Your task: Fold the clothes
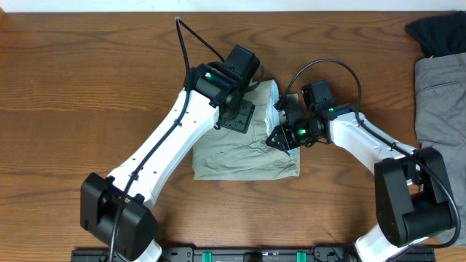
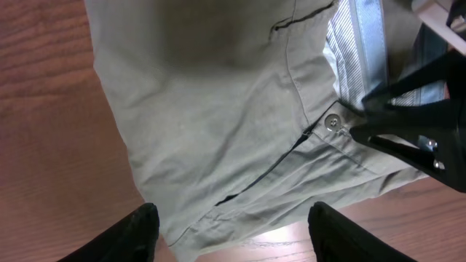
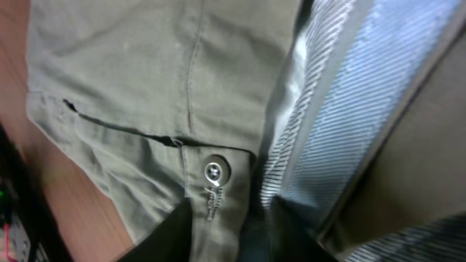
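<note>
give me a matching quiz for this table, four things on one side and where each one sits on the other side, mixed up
Things:
1. khaki shorts
2. grey garment
3. black garment
4. metal button

Places:
a. top right corner of the overhead view
b. sewn onto the shorts
c. middle of the table
d. right edge of the table, just below the black garment

Pairs: 1-c, 2-d, 3-a, 4-b

Grey garment (image 1: 440, 94) beside black garment (image 1: 437, 33) on table (image 1: 73, 87).
</note>
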Motion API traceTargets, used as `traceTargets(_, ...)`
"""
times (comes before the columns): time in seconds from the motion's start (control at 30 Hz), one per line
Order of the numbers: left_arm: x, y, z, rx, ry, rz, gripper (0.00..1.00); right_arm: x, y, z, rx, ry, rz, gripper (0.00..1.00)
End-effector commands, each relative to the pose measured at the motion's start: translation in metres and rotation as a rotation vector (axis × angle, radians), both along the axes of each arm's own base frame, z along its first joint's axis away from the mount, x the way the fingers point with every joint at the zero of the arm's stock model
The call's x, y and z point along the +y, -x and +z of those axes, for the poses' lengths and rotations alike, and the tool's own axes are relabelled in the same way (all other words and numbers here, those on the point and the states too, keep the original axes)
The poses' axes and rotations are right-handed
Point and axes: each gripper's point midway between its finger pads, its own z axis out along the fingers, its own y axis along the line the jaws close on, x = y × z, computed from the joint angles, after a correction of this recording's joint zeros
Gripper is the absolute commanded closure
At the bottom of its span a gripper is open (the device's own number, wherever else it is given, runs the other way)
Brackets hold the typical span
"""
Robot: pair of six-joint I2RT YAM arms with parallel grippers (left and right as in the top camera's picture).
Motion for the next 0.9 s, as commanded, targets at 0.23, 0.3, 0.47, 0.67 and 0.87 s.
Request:
traceTargets(0.23,0.002,-0.002,0.001,-0.013,-0.011,-0.002,0.31,0.004,0.002,-0.006,-0.173,0.023,0.223,0.39)
traceTargets(0.3,0.002,-0.002,0.001,-0.013,-0.011,-0.002,0.31,0.006,-0.005,-0.005,-0.206,0.014,0.212,0.42)
traceTargets(0.47,0.002,-0.002,0.001,-0.012,-0.012,-0.002,0.31,0.010,-0.021,0.000,-0.242,0.003,0.144,0.51)
traceTargets(0.67,0.002,-0.002,0.001,-0.013,-0.011,-0.002,0.31,0.005,-0.022,-0.014,-0.200,0.037,0.106,0.62)
traceTargets(0.87,0.003,-0.001,0.001,-0.009,-0.014,-0.002,0.30,0.007,-0.020,-0.019,-0.176,0.017,0.115,0.79)
